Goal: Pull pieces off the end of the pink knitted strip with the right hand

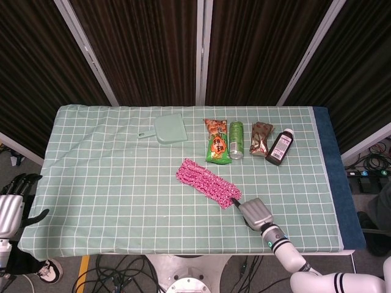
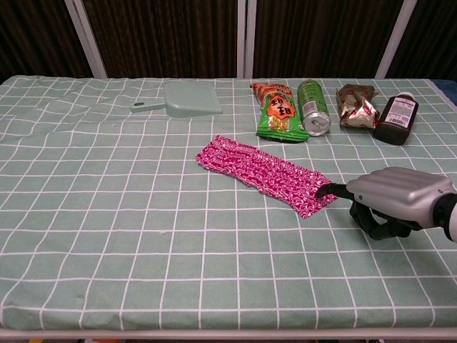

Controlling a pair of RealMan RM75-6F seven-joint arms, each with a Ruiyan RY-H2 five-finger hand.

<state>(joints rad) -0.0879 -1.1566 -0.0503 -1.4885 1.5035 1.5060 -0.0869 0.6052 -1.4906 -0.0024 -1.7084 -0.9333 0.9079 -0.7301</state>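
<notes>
The pink knitted strip [image 1: 208,183] [image 2: 268,175] lies flat and slantwise on the green checked cloth, its near end pointing right. My right hand [image 1: 256,212] [image 2: 396,196] rests on the table just right of that end. Its fingers are curled under the silver back, and one black fingertip [image 2: 325,191] reaches out and touches the strip's end. Nothing shows as pinched. My left hand [image 1: 9,204] hangs off the table's left edge in the head view, fingers apart and holding nothing.
Along the back stand a pale green dustpan [image 1: 170,129] [image 2: 189,98], a green snack bag [image 1: 217,141], a green can [image 1: 236,140] lying down, a brown packet [image 1: 261,138] and a dark bottle [image 1: 280,146]. The table's front edge runs close behind my right hand.
</notes>
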